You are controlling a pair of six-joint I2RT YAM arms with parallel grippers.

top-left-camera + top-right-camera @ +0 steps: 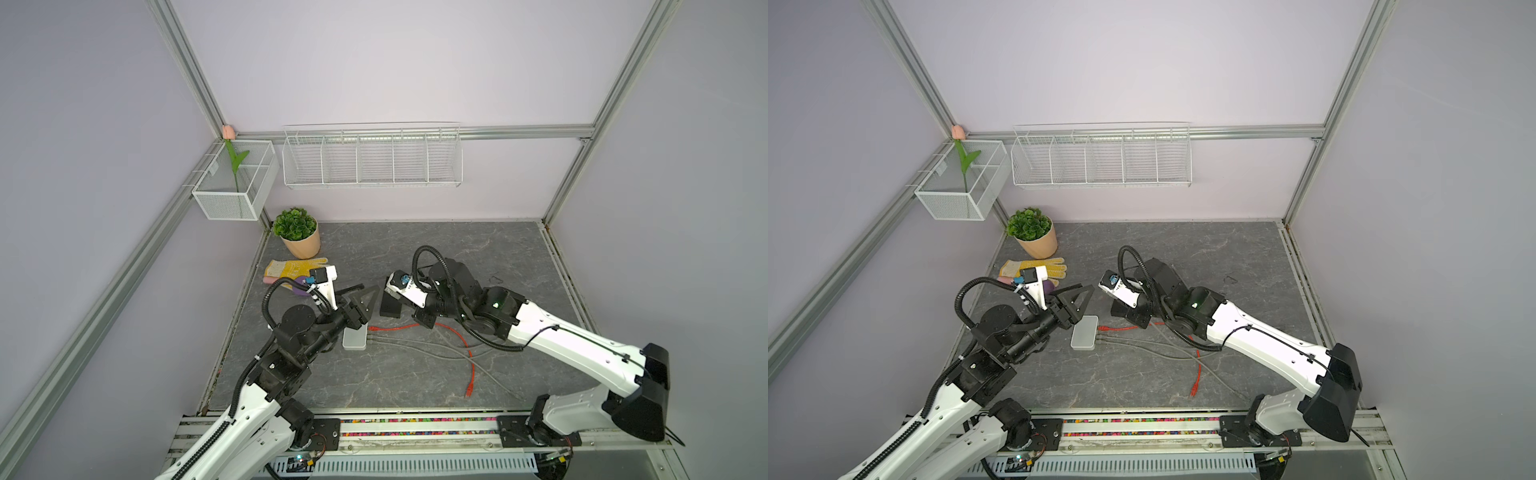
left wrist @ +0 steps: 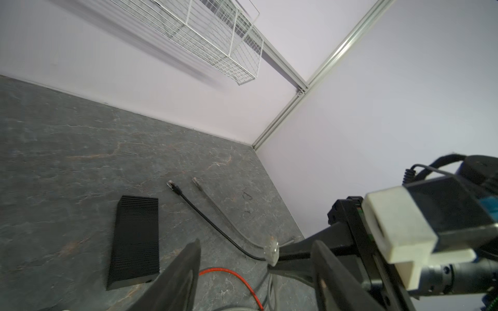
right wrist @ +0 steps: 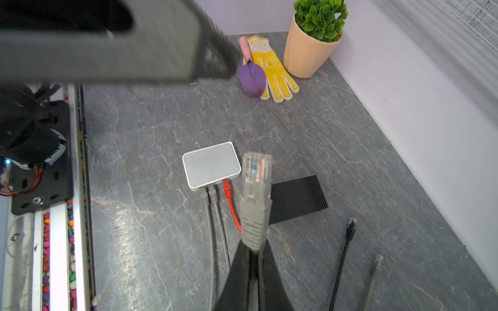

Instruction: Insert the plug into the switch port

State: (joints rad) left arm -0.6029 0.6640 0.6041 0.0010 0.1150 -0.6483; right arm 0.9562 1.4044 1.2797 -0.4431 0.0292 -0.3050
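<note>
Right tool [image 3: 253, 250] is pinching the grey plug [image 3: 256, 175] near the white switch [image 3: 211, 164] — left tool [image 1: 370, 287] is gaping, gripping nothing.

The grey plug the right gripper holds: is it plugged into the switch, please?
Out: the right gripper holds the grey plug apart from the white switch.

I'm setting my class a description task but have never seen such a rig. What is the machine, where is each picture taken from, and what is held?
Two robot arms work over a table. Both top views look down on everything; each wrist view comes from a camera on one arm. The right gripper is shut on a grey plug, not yet in the white switch, where a red cable and two grey cables are plugged in. The left gripper is open, empty. A glove, trowel and potted plant sit aside.
</note>
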